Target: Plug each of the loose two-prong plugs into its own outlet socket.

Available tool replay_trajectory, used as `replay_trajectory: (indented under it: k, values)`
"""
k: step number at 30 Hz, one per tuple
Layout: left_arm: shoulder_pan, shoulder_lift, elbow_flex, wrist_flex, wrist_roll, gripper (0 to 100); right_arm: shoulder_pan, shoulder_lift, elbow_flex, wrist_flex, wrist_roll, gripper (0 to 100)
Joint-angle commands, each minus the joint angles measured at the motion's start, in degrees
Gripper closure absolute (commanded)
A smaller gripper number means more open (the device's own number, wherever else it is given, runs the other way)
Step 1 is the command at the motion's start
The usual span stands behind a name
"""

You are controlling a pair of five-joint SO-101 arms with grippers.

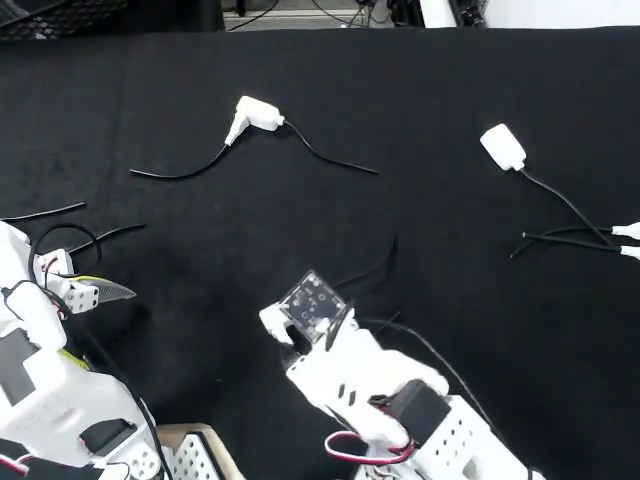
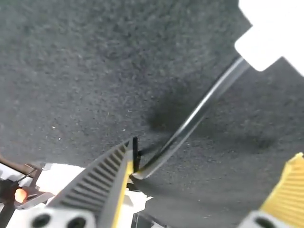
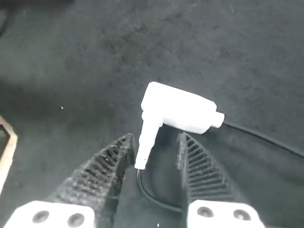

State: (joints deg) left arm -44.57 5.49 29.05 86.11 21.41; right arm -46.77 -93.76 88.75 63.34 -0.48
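Note:
A white angled two-prong plug (image 3: 178,111) lies on the black cloth, its narrow stub (image 3: 144,142) hanging between the fingers of my right gripper (image 3: 156,137). The gripper is open and a gap shows on each side of the stub. In the high view, that arm's wrist board (image 1: 315,305) covers most of this plug. A second white plug (image 1: 255,115) lies at the back left with black cords. A white outlet socket is at the back right. My left gripper (image 2: 213,152) is open by the left edge (image 1: 105,290), over a black cord (image 2: 190,128) that runs from a white piece (image 2: 270,33).
Loose black cords (image 1: 60,235) loop near the left arm, and others (image 1: 560,235) trail to small white ends (image 1: 630,232) at the right edge. A tan wooden edge (image 1: 190,432) sits at the front between the arms. The cloth's middle (image 1: 420,200) has a loose black cord near my right gripper.

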Motion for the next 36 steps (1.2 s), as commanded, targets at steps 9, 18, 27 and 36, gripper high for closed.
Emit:
replay_trajectory:
  k: [9,18,27,36]
  values:
    - [0.7,-2.5,0.0,-0.4,0.5,55,9.2,8.3,-16.4,7.7,12.7,85.7]
    - [0.7,-2.5,0.0,-0.4,0.5,55,13.5,39.6,-31.8,10.1,14.1,72.6]
    - [0.7,-2.5,0.0,-0.4,0.5,55,1.6,53.8,-38.9,9.6,8.4,76.8]
    - [0.7,-2.5,0.0,-0.4,0.5,55,0.6,69.3,-39.4,3.9,7.1,76.9]
